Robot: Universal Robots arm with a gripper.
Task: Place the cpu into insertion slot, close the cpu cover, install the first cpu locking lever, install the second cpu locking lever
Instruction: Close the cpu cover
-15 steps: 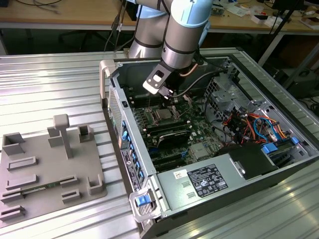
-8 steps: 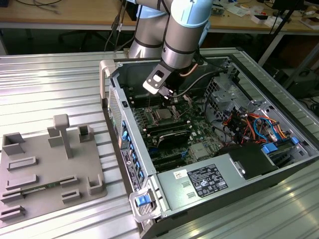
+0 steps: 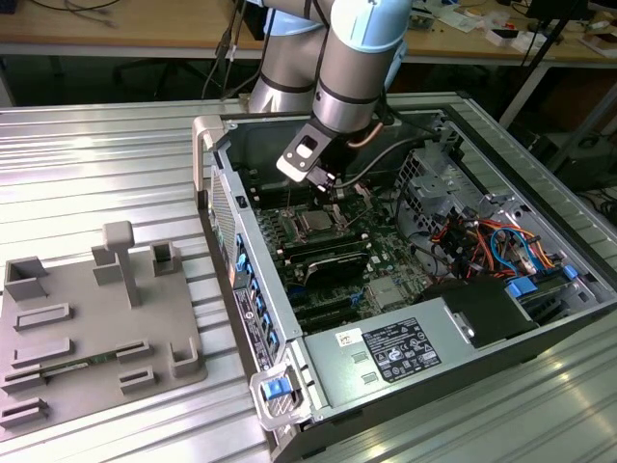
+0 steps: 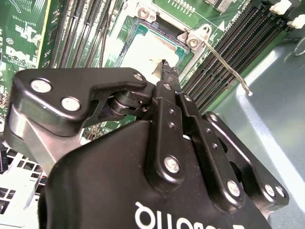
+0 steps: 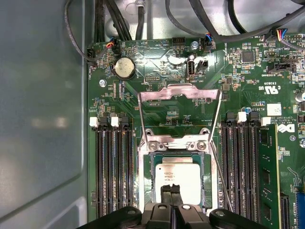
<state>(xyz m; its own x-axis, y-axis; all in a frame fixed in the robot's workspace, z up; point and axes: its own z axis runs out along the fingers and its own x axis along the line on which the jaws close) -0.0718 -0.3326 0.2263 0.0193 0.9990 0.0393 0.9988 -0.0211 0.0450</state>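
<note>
Small square silver-tan cpu (image 5: 181, 174) in socket (image 5: 206, 179); black gripper (image 5: 170, 189) just above cpu, closed, empty; thin silvery cpu cover (image 5: 179, 92) raised beside cpu.

White lettering (image 5: 285, 128) on motherboard (image 5: 157, 62); printed sticker (image 3: 400, 349) on power supply (image 3: 487, 307).

Bright, even overhead room light fills the exterior view. The ribbed aluminium table (image 3: 96, 164) shines, with a white streak of glare at its near edge on the exterior view's right. The inside of the open dark computer case (image 3: 246, 289) is dimmer, shaded under the grey robot arm (image 3: 357, 58). In the second wrist view the silver-tan square cpu (image 4: 143, 52) is washed out almost white, and the black gripper (image 4: 166, 72) stays dark, with glints on its round metal screws (image 4: 171, 164). In the first wrist view a soft pale reflection lies on the grey steel case wall (image 5: 43, 124), and the thin silvery cpu cover (image 5: 181, 91) glints.
</note>
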